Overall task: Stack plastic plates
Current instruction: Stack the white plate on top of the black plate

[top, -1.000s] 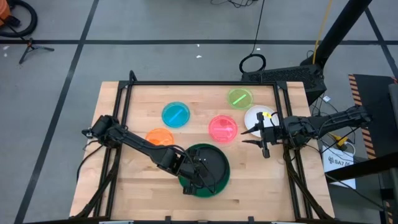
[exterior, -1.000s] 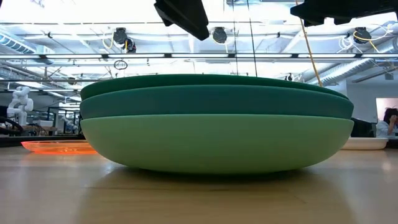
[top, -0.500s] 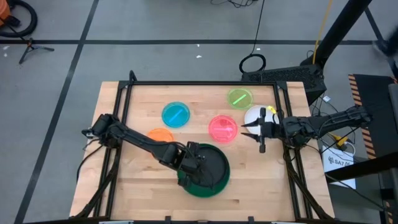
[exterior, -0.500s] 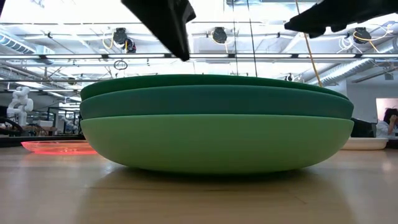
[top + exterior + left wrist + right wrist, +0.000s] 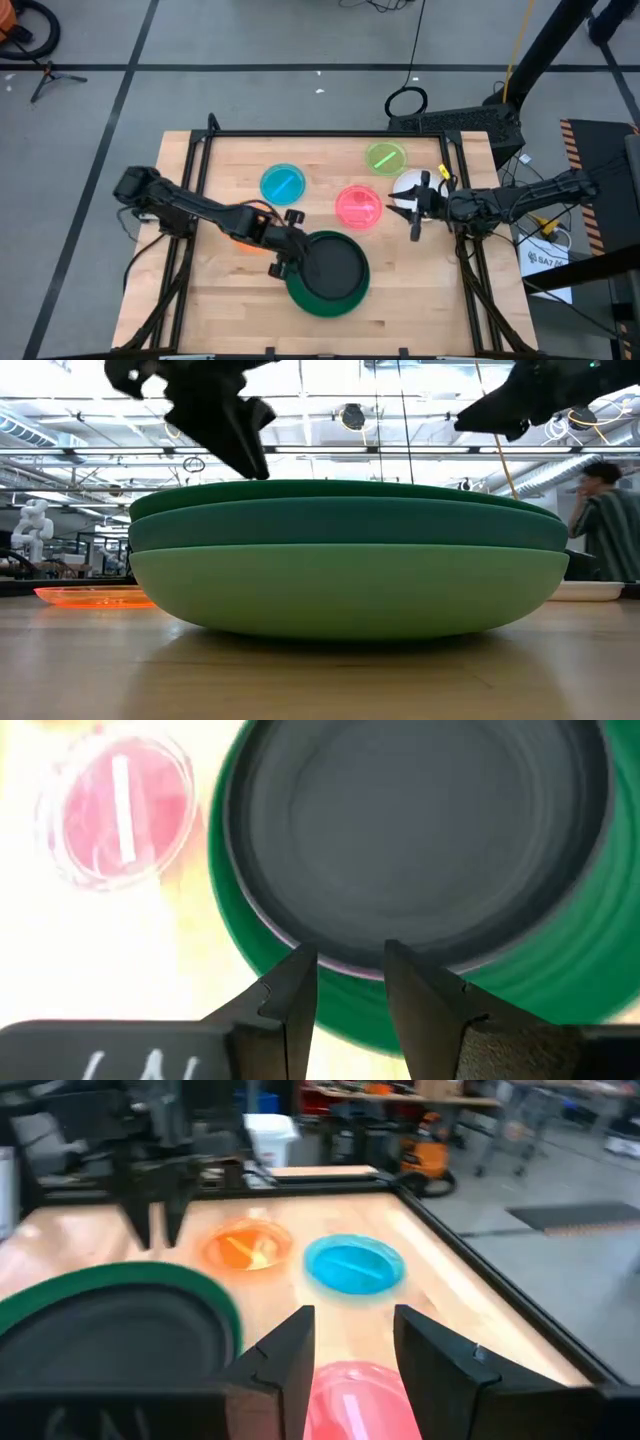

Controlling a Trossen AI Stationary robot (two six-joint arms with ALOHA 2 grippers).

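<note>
A stack of large plates stands near the table's near edge: mint at the bottom, teal [image 5: 350, 525], dark green [image 5: 345, 298] above, and a black plate [image 5: 335, 265] on top. In the left wrist view a thin purplish edge [image 5: 345, 970] shows under the black rim. My left gripper [image 5: 296, 250] is open at the stack's left rim, above the black plate's edge [image 5: 345, 952], touching nothing. My right gripper [image 5: 404, 215] hovers open between the white plate [image 5: 408, 183] and the pink plate [image 5: 358, 206]. The blue [image 5: 283, 184], lime [image 5: 385, 157] and orange [image 5: 245, 1245] plates lie flat on the table.
A dark metal frame [image 5: 320, 134] borders the wooden table. My left arm crosses above the orange plate. A person [image 5: 600, 510] stands in the room beyond the table's right side. Bare wood shows left of the stack [image 5: 220, 300] and at the near right [image 5: 420, 290].
My left gripper has drawn back from over the stack toward the table's left and far side, and now sits at the stack's left rim. My right gripper has shifted slightly toward the far side, over the white and pink plates. The plates have not moved.
</note>
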